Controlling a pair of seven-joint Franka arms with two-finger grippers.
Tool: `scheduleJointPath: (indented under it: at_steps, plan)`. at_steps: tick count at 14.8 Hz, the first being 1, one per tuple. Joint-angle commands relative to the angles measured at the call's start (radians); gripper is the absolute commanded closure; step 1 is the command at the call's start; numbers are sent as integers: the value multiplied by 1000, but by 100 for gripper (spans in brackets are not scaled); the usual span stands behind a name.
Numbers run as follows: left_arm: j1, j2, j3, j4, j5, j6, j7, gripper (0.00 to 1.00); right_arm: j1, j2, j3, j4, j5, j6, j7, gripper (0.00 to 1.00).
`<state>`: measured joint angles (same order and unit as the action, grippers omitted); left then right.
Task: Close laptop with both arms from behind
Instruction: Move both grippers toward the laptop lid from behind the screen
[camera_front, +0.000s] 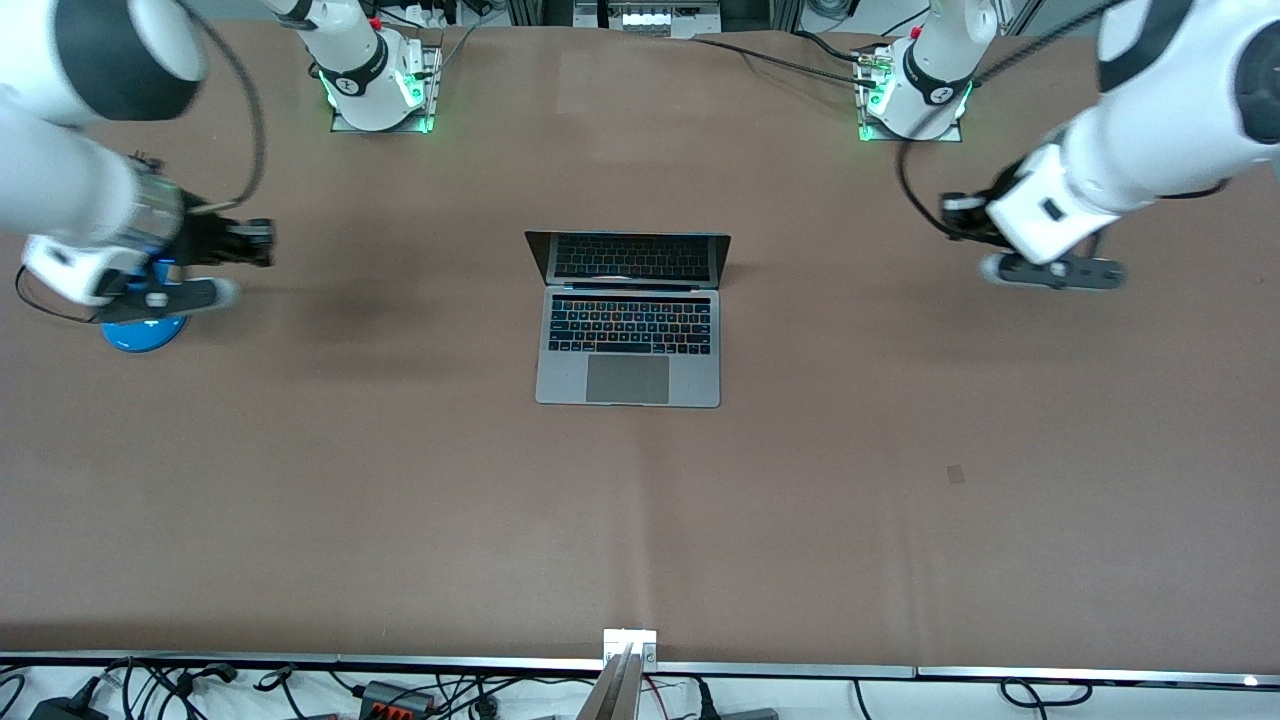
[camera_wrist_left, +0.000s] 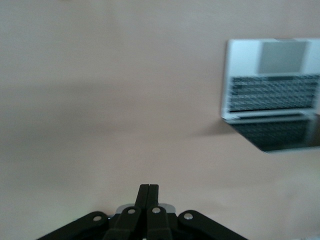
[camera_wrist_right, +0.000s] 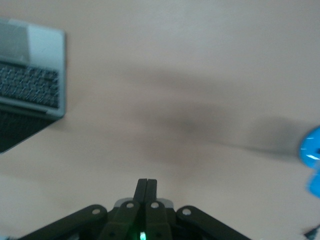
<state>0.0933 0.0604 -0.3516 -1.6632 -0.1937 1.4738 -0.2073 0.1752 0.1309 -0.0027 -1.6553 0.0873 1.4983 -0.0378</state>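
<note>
Mid-table, silver laptop (camera_front: 628, 335) stands open.

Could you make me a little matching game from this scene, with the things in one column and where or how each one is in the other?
Things:
1. laptop
2. left gripper
3. right gripper
4. blue disc

States:
A. fingers shut, empty, above bare table toward the left arm's end
B. open, lying mid-table
C. flat on the table under the right arm's wrist
D. fingers shut, empty, toward the right arm's end

Pairs: 1-B, 2-A, 3-D, 4-C
</note>
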Motion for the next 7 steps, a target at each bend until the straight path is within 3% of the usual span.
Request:
scheduleJointPath:
  at_steps: [1,5,7]
  plan:
    - [11,-30,-74,-77,-67,38,3,100,50,16,-7,-50,96,-10,21,100]
    - [13,-36,-220,-182,-67,83,-6,100,182,56,-7,-116,175,-1,78,100]
    - [13,-44,-277,-263,-81,169,-64,100,233,58,-7,-173,227,11,79,100]
